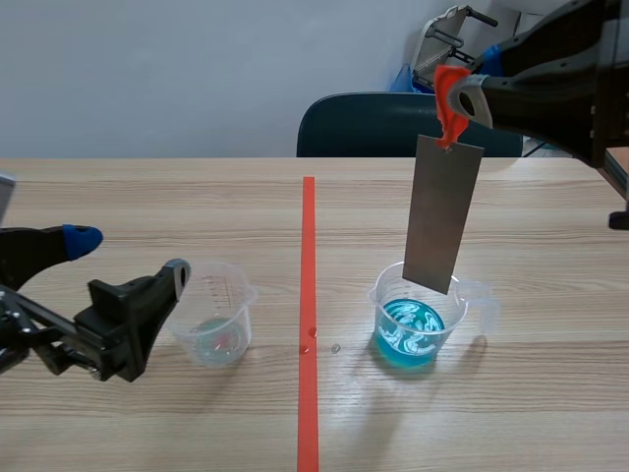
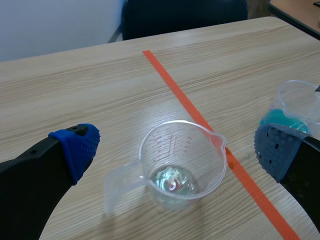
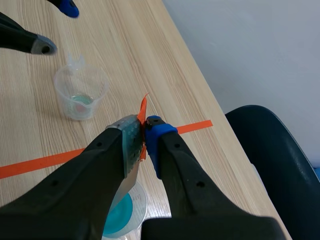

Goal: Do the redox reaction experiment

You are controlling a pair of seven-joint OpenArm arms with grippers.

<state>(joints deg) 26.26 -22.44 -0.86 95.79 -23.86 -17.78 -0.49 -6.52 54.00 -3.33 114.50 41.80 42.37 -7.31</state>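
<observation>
A grey metal strip [image 1: 442, 213] hangs upright from an orange tab [image 1: 449, 96], and my right gripper [image 1: 462, 98] is shut on that tab. The strip's lower edge is just over the clear beaker of blue liquid [image 1: 421, 323]. In the right wrist view the orange tab [image 3: 142, 120] is pinched between the pads, with the blue beaker [image 3: 121, 215] below. A second clear beaker [image 1: 217, 317] with a little pale liquid stands left of the orange-red line. My left gripper [image 1: 133, 258] is open beside it; in the left wrist view that beaker [image 2: 177, 165] lies between the fingers.
A dark chair [image 1: 388, 126] stands behind the table's far edge. Small droplets [image 1: 322, 342] lie on the wood near the tape line. The blue beaker [image 2: 294, 109] shows beside my left gripper's far finger.
</observation>
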